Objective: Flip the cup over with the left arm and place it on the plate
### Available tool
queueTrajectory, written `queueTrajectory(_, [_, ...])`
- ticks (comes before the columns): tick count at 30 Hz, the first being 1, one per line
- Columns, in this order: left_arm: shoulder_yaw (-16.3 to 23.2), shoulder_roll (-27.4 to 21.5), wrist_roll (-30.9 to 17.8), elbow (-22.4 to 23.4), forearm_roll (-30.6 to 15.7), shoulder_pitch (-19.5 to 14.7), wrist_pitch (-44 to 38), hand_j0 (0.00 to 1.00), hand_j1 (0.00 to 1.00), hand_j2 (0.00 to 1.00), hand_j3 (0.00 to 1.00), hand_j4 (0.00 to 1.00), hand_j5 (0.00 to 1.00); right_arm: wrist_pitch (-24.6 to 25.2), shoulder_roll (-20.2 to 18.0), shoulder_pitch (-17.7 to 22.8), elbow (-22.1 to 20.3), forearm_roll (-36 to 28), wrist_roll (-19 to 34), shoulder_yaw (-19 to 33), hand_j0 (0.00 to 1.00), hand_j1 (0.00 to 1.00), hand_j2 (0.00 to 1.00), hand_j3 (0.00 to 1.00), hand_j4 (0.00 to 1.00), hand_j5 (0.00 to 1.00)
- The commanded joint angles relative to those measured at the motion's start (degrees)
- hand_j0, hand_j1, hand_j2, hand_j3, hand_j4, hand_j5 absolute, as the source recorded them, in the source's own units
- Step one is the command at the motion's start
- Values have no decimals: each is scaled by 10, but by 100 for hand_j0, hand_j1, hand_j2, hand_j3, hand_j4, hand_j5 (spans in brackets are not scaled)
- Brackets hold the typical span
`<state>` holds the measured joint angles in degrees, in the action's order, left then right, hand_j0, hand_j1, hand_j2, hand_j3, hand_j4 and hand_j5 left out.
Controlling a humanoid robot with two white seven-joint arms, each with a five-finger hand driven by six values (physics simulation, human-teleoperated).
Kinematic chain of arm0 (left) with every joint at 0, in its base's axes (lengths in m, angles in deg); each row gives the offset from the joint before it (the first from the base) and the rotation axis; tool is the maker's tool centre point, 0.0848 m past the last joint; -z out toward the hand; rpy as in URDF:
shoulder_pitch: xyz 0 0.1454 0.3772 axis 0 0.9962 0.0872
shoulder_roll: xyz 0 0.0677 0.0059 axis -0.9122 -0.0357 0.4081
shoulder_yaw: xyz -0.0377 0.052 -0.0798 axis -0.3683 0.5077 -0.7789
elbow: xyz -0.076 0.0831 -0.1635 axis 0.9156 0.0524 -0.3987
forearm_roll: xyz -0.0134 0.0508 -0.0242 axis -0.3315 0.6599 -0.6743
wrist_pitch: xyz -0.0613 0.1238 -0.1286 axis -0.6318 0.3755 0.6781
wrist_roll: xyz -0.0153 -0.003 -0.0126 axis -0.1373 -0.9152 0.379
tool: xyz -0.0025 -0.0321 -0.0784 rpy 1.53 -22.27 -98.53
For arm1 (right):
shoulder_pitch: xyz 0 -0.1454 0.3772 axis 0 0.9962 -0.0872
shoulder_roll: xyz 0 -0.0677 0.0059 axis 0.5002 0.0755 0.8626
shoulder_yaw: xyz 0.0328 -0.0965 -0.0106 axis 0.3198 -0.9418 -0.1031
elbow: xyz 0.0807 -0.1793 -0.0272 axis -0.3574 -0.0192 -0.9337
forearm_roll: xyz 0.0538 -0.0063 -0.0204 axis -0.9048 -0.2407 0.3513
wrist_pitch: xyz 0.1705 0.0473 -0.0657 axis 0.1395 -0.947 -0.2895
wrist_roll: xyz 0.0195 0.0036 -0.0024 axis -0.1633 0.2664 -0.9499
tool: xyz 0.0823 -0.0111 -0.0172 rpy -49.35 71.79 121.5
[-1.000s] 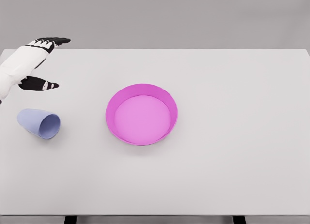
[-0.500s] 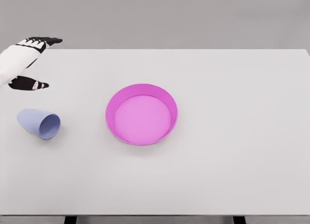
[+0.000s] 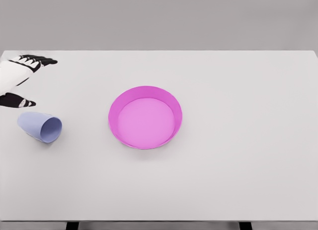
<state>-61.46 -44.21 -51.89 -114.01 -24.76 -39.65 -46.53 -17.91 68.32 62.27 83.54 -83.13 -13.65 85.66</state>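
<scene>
Lying sideways near table's left edge [image 3: 10, 155] — cup [image 3: 39, 126].

The left hand [image 3: 17, 81] enters at the left edge, palm white, dark fingers [image 3: 42, 61] spread and extended, thumb apart below them, holding nothing.

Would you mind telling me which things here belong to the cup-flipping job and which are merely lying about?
Belong to the job:
- cup, lying on its side
- plate, with nothing in it
- left hand, open, behind the cup

Lying about:
- nothing apart from the table itself
</scene>
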Motion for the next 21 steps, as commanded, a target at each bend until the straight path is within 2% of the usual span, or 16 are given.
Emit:
queueTrajectory(1, [2, -23, -28, 0, -22, 0, 42, 100, 100, 100, 100, 100, 100, 0, 0, 0, 0, 0, 0, 0, 100, 100, 100, 100, 100, 100])
queueTrajectory(4, [16, -25, -63, 0, -65, 1, 41, 100, 100, 100, 100, 100, 100, 0, 0, 0, 0, 0, 0, -1, 100, 100, 100, 100, 100, 100])
queueTrajectory(9, [18, -51, -127, -1, -100, 1, 42, 100, 100, 100, 100, 100, 100, 0, 0, 0, 0, 0, 0, 0, 100, 100, 100, 100, 100, 100])
queueTrajectory(16, [18, -56, -141, 0, -102, 10, 33, 100, 100, 100, 100, 100, 100, 0, 0, 0, 0, 0, 0, 0, 100, 100, 100, 100, 100, 100])
queueTrajectory(21, [18, -47, -140, 0, -100, 14, -16, 100, 100, 100, 100, 100, 100, 0, 0, 0, 0, 0, 0, 0, 100, 100, 100, 100, 100, 100])
